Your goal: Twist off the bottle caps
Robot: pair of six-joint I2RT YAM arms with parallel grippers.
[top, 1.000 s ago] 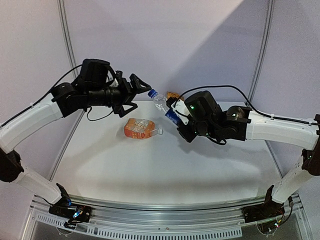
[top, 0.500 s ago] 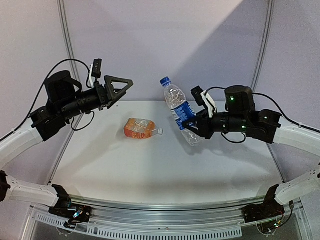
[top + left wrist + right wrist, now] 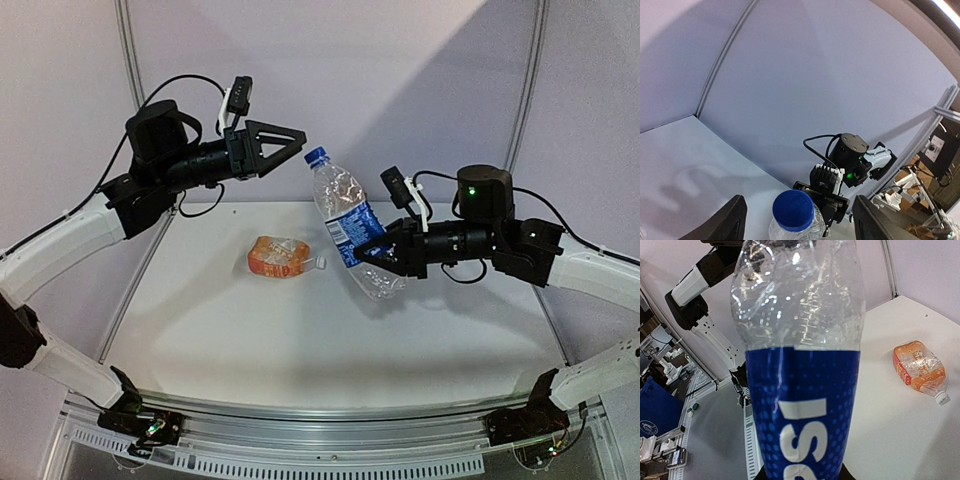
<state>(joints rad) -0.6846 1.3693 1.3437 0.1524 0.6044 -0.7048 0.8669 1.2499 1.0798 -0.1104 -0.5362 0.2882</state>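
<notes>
My right gripper (image 3: pixel 385 250) is shut on the lower body of the large clear Pepsi bottle (image 3: pixel 345 215), holding it in the air with its neck tilted up and to the left. The bottle's blue label (image 3: pixel 802 405) fills the lower middle of the right wrist view, hiding the fingers. Its dark blue cap (image 3: pixel 316 155) is screwed on. My left gripper (image 3: pixel 298 137) is level with the cap and just left of it. In the left wrist view the cap (image 3: pixel 793 210) sits between the open fingers (image 3: pixel 735 220), touching neither. The orange bottle (image 3: pixel 280 257) lies on its side on the table, white cap (image 3: pixel 321 263) pointing right.
The white table (image 3: pixel 300 340) is bounded by grey walls at the back and sides. A metal rail (image 3: pixel 330 410) runs along the near edge, with both arm bases at its corners. The orange bottle (image 3: pixel 917 365) also shows in the right wrist view, down on the table.
My left gripper has swung up and to the right, reaching the blue cap. The right arm has shifted the Pepsi bottle slightly left and tilted it further.
</notes>
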